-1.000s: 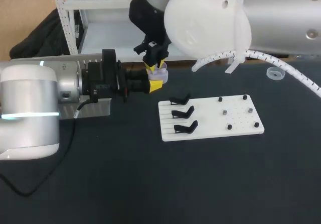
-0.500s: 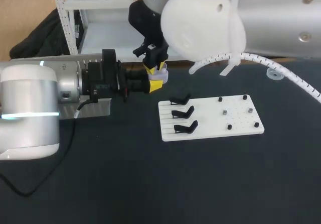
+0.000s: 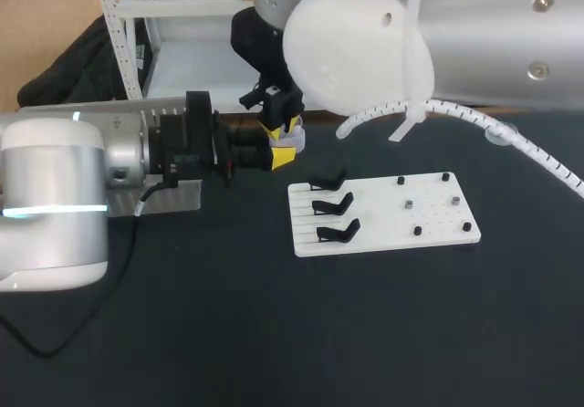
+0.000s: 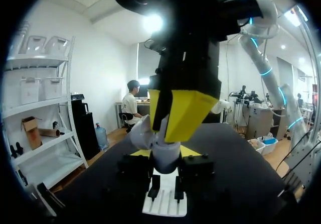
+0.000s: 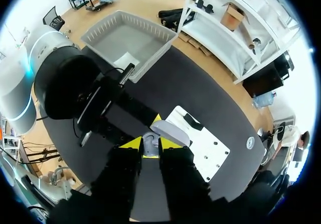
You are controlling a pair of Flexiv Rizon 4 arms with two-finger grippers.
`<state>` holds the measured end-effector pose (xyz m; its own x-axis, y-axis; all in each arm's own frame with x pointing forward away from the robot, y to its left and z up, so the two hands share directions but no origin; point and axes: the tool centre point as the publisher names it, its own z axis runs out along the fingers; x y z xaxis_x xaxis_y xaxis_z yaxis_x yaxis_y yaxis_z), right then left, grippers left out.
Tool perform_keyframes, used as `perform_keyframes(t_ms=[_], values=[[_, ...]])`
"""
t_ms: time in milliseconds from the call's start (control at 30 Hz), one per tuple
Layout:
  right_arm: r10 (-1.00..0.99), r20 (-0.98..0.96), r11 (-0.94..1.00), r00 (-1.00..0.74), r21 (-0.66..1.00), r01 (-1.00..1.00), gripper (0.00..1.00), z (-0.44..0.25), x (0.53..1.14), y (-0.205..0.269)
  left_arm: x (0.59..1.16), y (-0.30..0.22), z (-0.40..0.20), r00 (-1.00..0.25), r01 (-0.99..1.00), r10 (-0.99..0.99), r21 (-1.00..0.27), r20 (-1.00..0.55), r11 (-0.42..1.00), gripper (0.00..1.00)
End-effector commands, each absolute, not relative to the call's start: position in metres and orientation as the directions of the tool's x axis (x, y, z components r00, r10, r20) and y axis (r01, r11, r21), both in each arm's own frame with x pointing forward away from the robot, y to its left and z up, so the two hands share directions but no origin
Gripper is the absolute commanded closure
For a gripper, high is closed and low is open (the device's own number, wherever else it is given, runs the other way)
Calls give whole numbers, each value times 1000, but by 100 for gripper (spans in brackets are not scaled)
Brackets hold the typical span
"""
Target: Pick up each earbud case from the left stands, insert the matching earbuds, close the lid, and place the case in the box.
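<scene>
Head view: earbud case point(image 3: 293, 137) seemingly gripped in left hand point(image 3: 284, 149), under right hand point(image 3: 279, 122).

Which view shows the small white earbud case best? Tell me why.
The left wrist view: the small white earbud case sits large and central, held in the left gripper, though the right gripper covers its top. The head view shows it tiny between both grippers; the right wrist view shows only its top.

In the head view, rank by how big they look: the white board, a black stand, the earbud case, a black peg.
Largest: white board.
Next: black stand and earbud case look alike. The case is lifted off the table and partly hidden, so I won't rank them.
Smallest: black peg.
</scene>
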<state>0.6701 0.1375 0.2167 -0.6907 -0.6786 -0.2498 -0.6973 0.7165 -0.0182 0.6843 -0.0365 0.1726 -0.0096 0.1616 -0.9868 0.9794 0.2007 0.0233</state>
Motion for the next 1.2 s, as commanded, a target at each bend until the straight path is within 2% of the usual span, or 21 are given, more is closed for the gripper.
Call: perform_keyframes(t_ms=[33,67,133,267,700,1200], values=[[-678,-240,719,-695,-21,-694,100,214,674,140,684,-37,174,-7,979,158,25,-987,204,100],[-677,-239,720,-696,-22,-694,98,214,674,141,684,-37,174,-7,979,158,25,-987,204,100],[-677,-239,720,-696,-24,-693,82,215,675,141,684,-37,174,-7,979,158,25,-987,204,100],[-678,-238,720,-696,-27,-693,74,215,675,142,684,-37,174,-7,979,158,25,-987,204,100],[-675,-242,723,-697,-33,-690,67,218,678,142,684,-37,174,-7,979,158,25,-987,204,100],[-680,-236,721,-695,-39,-692,66,219,676,142,684,-37,174,-7,979,158,25,-987,204,100]])
